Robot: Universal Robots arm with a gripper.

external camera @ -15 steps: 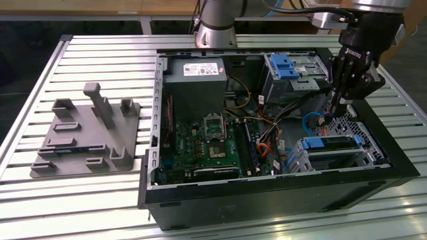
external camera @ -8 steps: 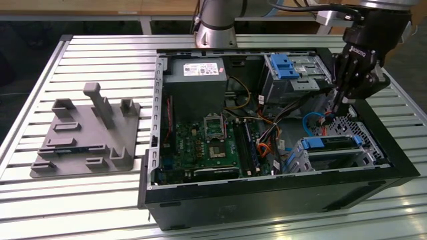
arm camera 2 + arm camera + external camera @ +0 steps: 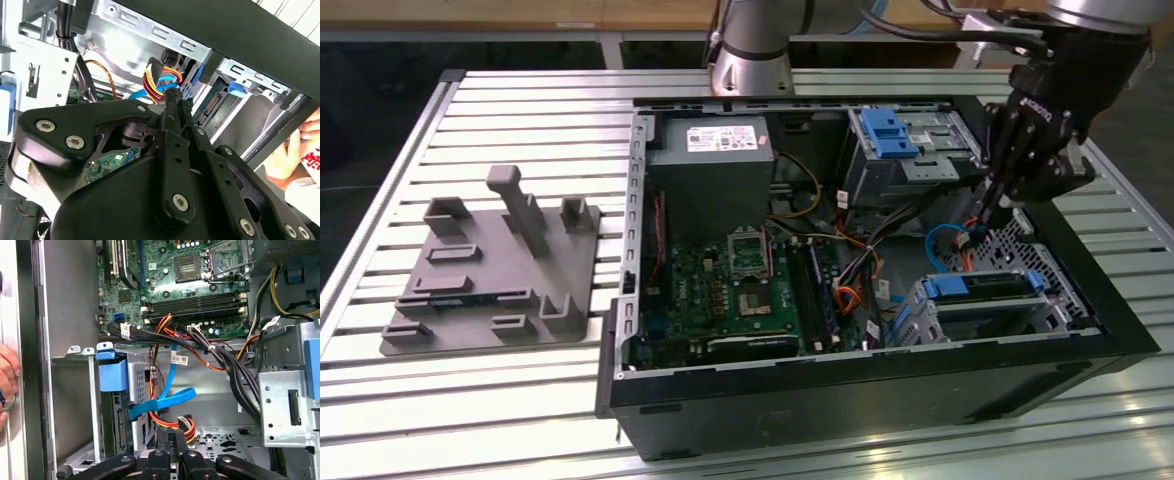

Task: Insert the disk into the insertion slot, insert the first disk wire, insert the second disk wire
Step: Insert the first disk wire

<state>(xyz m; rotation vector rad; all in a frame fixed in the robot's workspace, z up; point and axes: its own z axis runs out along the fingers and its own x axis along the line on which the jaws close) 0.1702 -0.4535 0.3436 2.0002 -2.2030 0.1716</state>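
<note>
Nearest in the exterior view, a slatted aluminium bench [image 3: 494, 420] is carrying an open black computer case [image 3: 854, 390]. Just inside the case's near wall, toward the exterior view's right, the insertion slot [image 3: 917, 315] [image 3: 70, 405], a silver perforated sheet-metal drive bay, is being occupied by the disk [image 3: 983, 288] [image 3: 112, 375]. The disk is a flat silver hard drive framed by a bright blue plastic carrier, and it is lying inside the bay.

Just beyond the bay, the black gripper [image 3: 991, 218] [image 3: 172, 435] [image 3: 172, 97] is being held low inside the case. In both wrist views its fingers are being pressed together on the black plug of a red, yellow and orange wire bundle [image 3: 186, 424] [image 3: 159, 80]. The plug is being held near the disk's connector edge but apart from it. A flat blue ribbon cable [image 3: 160, 401] is looping between the two. A person's hand [image 3: 7, 375] [image 3: 292, 150] is being kept at the case's outer wall.

Farther in, a green motherboard [image 3: 747, 290] is lying flat. Beyond it a taller metal cage with a blue latch [image 3: 901, 150] and a grey box-shaped power supply [image 3: 714, 170] are standing. At the exterior view's left, well apart from the case, a grey moulded fixture [image 3: 487, 270] is resting on the bench.
</note>
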